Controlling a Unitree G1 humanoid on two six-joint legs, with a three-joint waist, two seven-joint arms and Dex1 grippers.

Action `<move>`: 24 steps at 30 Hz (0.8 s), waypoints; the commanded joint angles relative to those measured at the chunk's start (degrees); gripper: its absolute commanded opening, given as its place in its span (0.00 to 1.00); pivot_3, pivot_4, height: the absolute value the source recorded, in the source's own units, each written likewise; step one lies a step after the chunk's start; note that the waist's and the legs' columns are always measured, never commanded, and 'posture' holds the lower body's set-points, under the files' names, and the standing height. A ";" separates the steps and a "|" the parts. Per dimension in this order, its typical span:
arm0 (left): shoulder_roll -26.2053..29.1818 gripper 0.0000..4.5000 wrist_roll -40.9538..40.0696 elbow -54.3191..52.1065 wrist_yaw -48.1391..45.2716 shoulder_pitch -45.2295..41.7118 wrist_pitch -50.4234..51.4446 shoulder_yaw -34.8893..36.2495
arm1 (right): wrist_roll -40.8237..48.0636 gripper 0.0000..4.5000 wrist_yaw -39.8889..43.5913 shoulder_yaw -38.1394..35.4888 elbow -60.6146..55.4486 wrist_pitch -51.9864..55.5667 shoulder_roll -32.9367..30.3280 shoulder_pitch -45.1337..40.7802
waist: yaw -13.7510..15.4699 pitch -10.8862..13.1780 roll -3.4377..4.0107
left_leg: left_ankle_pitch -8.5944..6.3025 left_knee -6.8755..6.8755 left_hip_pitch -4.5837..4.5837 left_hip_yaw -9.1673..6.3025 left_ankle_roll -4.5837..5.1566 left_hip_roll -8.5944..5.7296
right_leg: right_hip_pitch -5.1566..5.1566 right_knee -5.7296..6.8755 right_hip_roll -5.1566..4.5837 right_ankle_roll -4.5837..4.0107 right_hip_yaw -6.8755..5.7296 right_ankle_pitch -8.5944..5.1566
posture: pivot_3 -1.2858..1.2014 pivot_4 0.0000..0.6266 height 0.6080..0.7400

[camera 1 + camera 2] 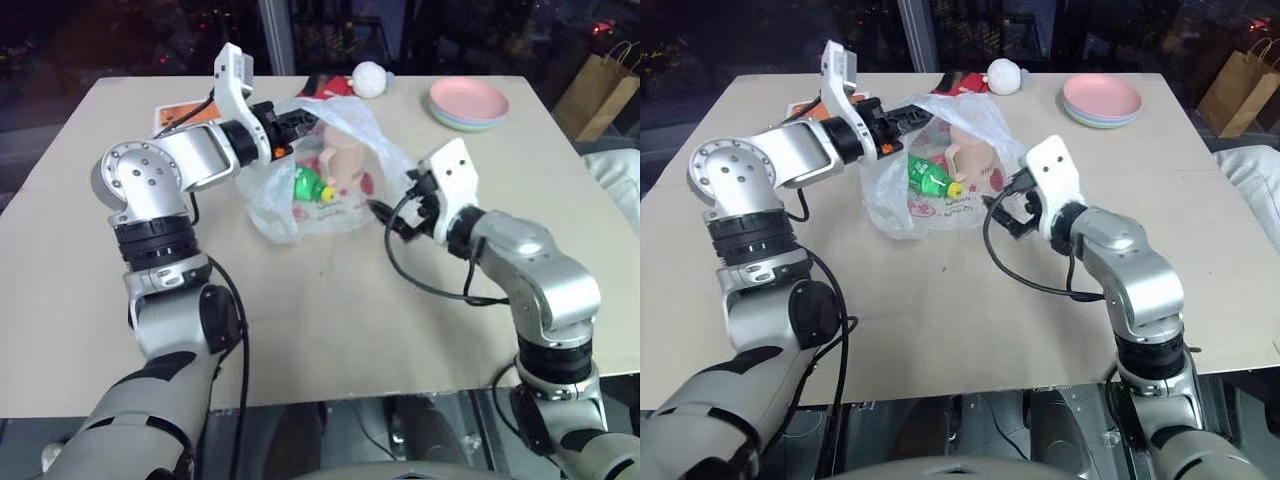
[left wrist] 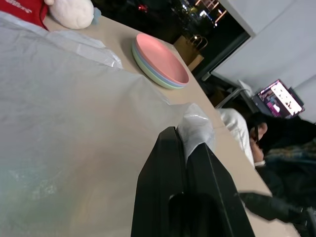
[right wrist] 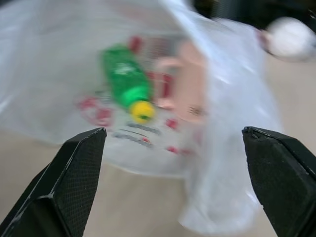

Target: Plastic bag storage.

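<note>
The plastic bag hangs pinched by its upper edge over the middle of the table.
The left gripper is clenched on a fold of the bag; the right gripper stands spread wide and holds nothing, just beside the bag. Inside show a green bottle and a pink cup. A stack of plates sits at the far edge.

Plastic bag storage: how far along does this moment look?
Done: a green bottle and a pink cup already sit inside the plastic bag. In hand: the left gripper is shut on a pinch of the bag's film, holding it up. The right gripper is open, empty, a little short of the bag. Left: I can't tell what else should go in; pink plates and a white plush lie outside.
</note>
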 commanded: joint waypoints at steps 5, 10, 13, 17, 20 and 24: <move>3.30 0.00 1.38 -5.94 -7.90 2.09 -5.19 -5.58 | -0.10 0.94 -3.17 -0.28 16.63 -7.24 3.59 -0.71 | -0.22 0.00 0.00 | 0.00 -0.01 0.04 0.07 0.00 0.01 | 0.00 -0.01 0.01 0.00 0.06 0.00 | 0.52 0.24 1.00; 4.12 0.00 2.41 -7.25 -9.63 3.76 -6.80 -6.98 | -1.62 0.50 -3.36 -1.32 27.05 -16.67 2.22 -1.95 | -0.09 0.00 0.00 | 0.00 -0.02 -0.02 0.09 0.01 0.00 | 0.00 -0.09 0.00 0.00 0.06 0.00 | 0.52 0.24 1.00; 5.30 0.00 3.64 -8.73 -12.70 5.61 -9.80 -8.75 | -0.95 0.15 -3.03 -2.11 27.65 -19.28 1.71 -2.67 | -0.14 0.00 0.00 | 0.00 -0.04 -0.03 0.11 0.01 0.01 | 0.00 -0.12 0.00 0.00 0.08 0.00 | 0.52 0.24 1.00; 8.09 0.11 4.66 -9.07 -17.19 7.88 -12.63 -9.71 | 0.18 0.00 -2.30 -2.15 26.85 -20.11 1.76 -2.72 | -0.33 0.00 0.00 | 0.00 -0.08 0.01 0.11 0.01 0.02 | -0.02 -0.11 0.02 -0.01 0.08 -0.01 | 0.52 0.24 1.00; 11.89 0.40 2.29 -13.59 -21.59 9.51 -10.38 -10.34 | 0.54 0.00 -1.74 -1.69 26.01 -20.19 1.62 -2.22 | -0.32 0.01 0.01 | 0.00 -0.09 0.00 0.11 0.01 0.04 | -0.02 -0.11 0.04 0.00 0.08 -0.01 | 0.52 0.24 1.00; 17.63 0.71 -2.00 -19.87 -25.14 15.32 -8.88 -4.62 | 1.42 0.00 -1.20 -1.95 24.65 -19.72 1.16 -1.73 | -0.29 0.01 0.02 | -0.01 -0.09 -0.02 0.12 0.02 0.05 | -0.02 -0.13 0.03 0.00 0.09 -0.02 | 0.52 0.24 1.00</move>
